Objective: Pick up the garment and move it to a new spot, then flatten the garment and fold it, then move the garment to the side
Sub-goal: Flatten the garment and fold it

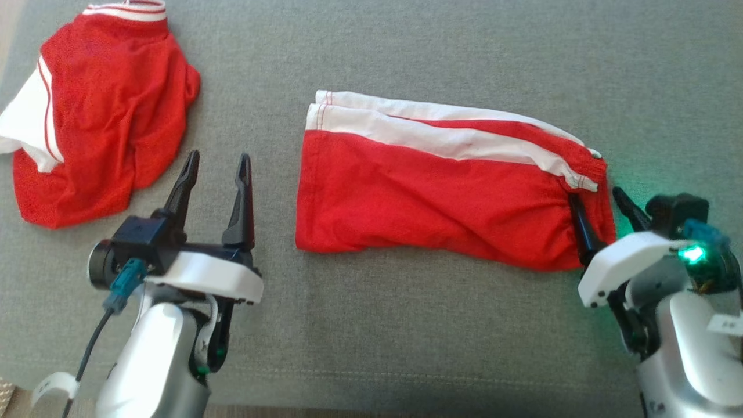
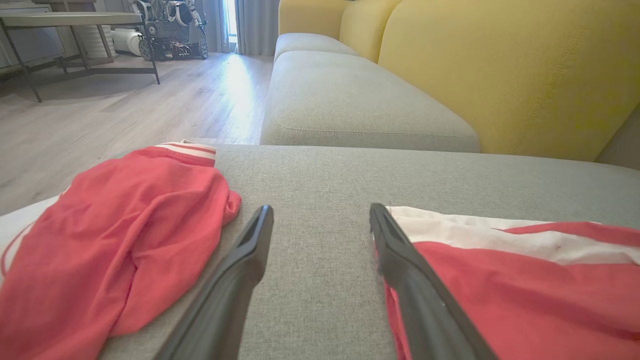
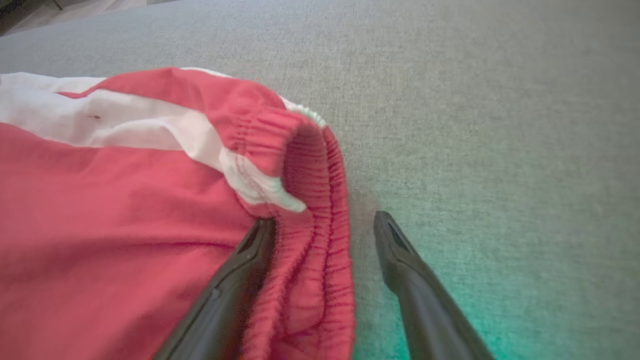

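Head view showed the folded red shorts (image 1: 429,197) lying on the grey cushion (image 1: 406,52). The right gripper (image 1: 593,194) stood spread, its 2 fingers (image 3: 400,260) straddling the elastic waistband (image 3: 310,165), likely ready to pinch it for the next fold. The left gripper (image 1: 219,155) hovered unclenched and empty near the other end.

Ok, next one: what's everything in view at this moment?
shorts: one, red with white stripes, folded flat mid-seat
crumpled garment: one, red and white, far left of the seat
seat: one, grey, under both garments
backrest: one, yellow, beyond the seat
floor: one, pale wood, left wrist view
table: one, dark-legged, on the floor
left gripper: one, black fingers, open, between the garments
right gripper: one, black fingers, open, straddling the shorts' waistband
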You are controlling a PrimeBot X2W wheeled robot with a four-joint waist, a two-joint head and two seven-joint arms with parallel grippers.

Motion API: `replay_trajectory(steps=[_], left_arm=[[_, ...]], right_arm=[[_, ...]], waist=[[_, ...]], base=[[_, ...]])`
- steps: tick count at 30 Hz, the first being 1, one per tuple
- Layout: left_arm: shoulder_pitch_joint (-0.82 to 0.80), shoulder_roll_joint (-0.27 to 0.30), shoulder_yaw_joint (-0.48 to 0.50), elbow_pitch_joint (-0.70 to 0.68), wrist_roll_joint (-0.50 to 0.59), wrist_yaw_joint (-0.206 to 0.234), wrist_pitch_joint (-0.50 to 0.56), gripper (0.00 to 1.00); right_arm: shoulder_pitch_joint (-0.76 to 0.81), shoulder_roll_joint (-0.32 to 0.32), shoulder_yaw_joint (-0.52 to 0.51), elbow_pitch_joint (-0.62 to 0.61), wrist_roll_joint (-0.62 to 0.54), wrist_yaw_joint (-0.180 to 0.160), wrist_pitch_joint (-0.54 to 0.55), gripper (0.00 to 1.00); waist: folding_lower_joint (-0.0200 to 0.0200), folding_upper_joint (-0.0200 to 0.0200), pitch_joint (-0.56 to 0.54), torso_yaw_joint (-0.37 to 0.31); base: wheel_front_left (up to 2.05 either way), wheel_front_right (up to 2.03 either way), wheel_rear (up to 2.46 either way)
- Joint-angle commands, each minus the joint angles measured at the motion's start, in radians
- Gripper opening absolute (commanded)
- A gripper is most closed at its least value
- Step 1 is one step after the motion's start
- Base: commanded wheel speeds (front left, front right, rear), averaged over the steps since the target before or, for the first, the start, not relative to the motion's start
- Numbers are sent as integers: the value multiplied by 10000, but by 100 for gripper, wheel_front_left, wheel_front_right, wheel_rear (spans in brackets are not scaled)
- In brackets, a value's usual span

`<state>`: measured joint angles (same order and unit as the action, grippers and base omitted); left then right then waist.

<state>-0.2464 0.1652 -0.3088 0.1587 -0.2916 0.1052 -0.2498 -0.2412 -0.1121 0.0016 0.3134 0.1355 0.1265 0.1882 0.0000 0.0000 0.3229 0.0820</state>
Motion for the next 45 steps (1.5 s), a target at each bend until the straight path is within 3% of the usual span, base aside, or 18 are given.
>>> replay_trajectory(steps=[1, 4, 5, 6, 7, 28, 32, 40, 45], left_arm=[[-413, 83, 387, -281, 114, -29, -120, 100], [-470, -11, 428, -224, 203, -95, -120, 100], [-489, -38, 439, -203, 230, -122, -120, 100], [-511, -62, 451, -182, 255, -153, -120, 100], [-529, -82, 468, -168, 283, -177, -120, 100], [-440, -322, 799, 10, 636, -493, -120, 100], [-383, -345, 831, 40, 704, -525, -120, 100], [-377, -393, 821, 98, 811, -574, -120, 100], [-419, -466, 787, 156, 834, -619, -120, 100]], right_arm=[[-252, -141, 291, -119, 129, 42, 247, 100], [-330, -159, 347, 126, 405, 42, 769, 99], [-361, -175, 357, 135, 476, 42, 836, 40], [-386, -175, 361, 134, 566, 42, 864, 7], [-405, -184, 373, 137, 638, 42, 910, 0], [-79, -827, -744, -1024, 1004, 42, 1193, 0], [-125, -843, -323, -1632, 1730, 42, 1509, 0], [-304, -386, 468, -3404, 5220, 42, 3081, 0], [-598, -24, 982, -3619, 6634, 42, 3517, 0]], waist=[[0, 0, 84, 39], [0, 0, 140, 25], [0, 0, 153, 16], [0, 0, 161, 4], [0, 0, 164, -15], [0, 0, -90, -297], [0, 0, -179, -375], [0, 0, -205, -402], [0, 0, -164, -262]], base=[[0, 0, 0], [0, 0, 0], [0, 0, 0], [0, 0, 0], [0, 0, 0], [0, 0, 0], [0, 0, 0], [0, 0, 0], [0, 0, 0]])
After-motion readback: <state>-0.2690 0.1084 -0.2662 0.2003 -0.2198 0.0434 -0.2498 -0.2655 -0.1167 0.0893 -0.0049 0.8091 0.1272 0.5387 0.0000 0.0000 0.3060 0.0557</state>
